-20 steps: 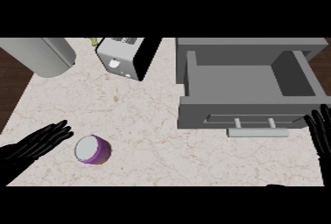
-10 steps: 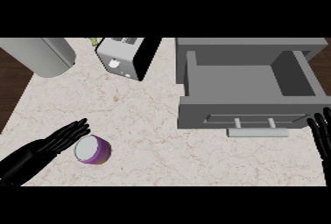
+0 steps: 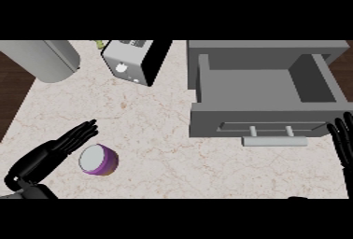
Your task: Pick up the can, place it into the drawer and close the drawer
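inspector: state the position of the can.

assistant: the can sits on the counter at the lower left, well apart from the drawer. it has a purple wall and a pale grey top, and it looks tilted, its top facing up and to the left.

inspector: the left hand?

assistant: the left hand lies just beside the can, on the can's left. its fingers are straight and spread, pointing up and to the right past the can's upper edge. the hand is not wrapped round the can. whether the palm touches the can's side, i cannot tell.

inspector: the right hand?

assistant: the right hand shows at the right edge, fingers straight and pointing up, holding nothing. it is just right of the drawer's front.

inspector: condition of the drawer?

assistant: pulled out, its grey inside on view. the front panel faces the lower edge and carries a bar handle on 2 short posts.

inspector: other items on the counter?

assistant: 1 toaster at the top, left of the drawer, with a dial on its near face. 1 grey cylinder stands at the top left corner. a dark wood floor shows beyond the counter's left edge.
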Robot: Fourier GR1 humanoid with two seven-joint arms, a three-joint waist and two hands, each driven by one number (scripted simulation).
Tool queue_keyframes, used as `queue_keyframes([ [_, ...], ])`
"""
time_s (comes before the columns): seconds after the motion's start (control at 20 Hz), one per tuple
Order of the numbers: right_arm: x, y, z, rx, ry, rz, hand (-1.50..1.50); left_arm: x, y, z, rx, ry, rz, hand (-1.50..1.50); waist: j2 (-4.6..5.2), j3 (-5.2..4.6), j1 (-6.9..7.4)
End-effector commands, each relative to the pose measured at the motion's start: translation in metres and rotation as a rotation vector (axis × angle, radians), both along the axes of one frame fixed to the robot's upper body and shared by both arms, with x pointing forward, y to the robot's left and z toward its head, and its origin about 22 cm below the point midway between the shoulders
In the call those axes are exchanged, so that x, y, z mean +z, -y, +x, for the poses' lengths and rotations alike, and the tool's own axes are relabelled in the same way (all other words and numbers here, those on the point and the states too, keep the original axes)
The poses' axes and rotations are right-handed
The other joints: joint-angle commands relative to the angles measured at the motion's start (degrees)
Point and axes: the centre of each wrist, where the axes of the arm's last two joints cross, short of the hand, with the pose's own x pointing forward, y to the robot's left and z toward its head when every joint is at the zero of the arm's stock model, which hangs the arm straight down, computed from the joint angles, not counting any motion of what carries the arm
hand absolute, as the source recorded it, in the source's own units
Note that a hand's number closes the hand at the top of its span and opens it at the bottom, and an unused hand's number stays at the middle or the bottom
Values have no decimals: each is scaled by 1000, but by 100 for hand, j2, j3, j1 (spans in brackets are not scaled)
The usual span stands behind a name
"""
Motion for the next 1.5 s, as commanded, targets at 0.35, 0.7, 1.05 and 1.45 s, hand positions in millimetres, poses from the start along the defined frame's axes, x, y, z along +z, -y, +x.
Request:
queue_keyframes([
  [0.35,-6,15,-3,-3,13,11,-150,-45,-40,0,3,-5,7,-150,7,-3,-26],
  [0.7,-2,-5,-2,5,3,13,-150,-53,-44,7,4,-7,13,-150,1,-1,-12],
  [1.05,0,4,7,-12,20,-10,-150,-80,-33,17,22,-25,34,-150,10,-3,-18],
  [1.45,9,-16,4,3,29,9,-150,-91,-44,20,25,-63,50,-150,11,-5,-29],
])
